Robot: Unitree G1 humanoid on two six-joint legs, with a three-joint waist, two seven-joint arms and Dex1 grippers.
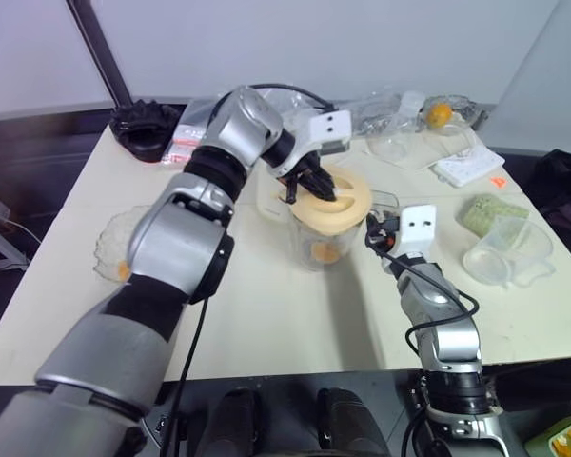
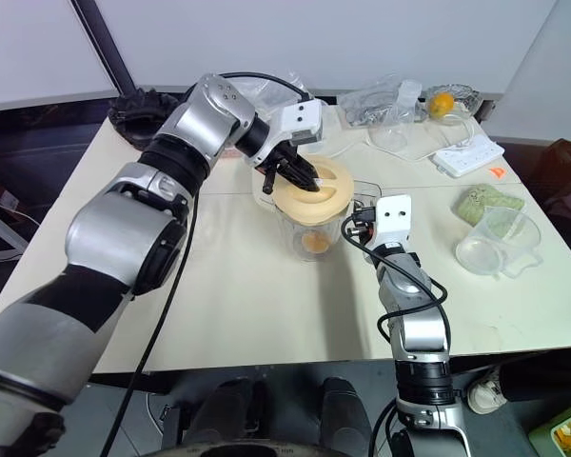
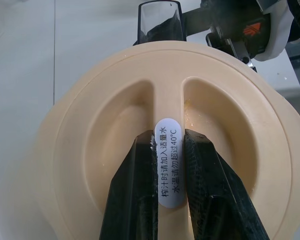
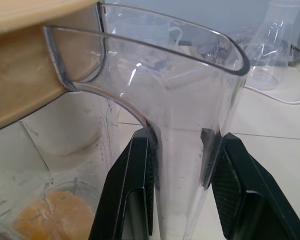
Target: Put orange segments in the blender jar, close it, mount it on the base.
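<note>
Left wrist view reveals the left pincer (image 3: 171, 185) clamping the lid (image 3: 90, 150) ridge; right wrist view, the right pincer (image 4: 182, 190) gripping the blender jar (image 4: 190, 100) handle, orange segments (image 4: 45, 215) probably inside.

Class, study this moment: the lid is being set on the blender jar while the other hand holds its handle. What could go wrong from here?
1. The left hand pinches only the narrow centre ridge of the lid; it might seat crooked on the blender jar.
2. The right hand grips just the clear handle, so pressing down could tilt the jar and its orange segments.
</note>
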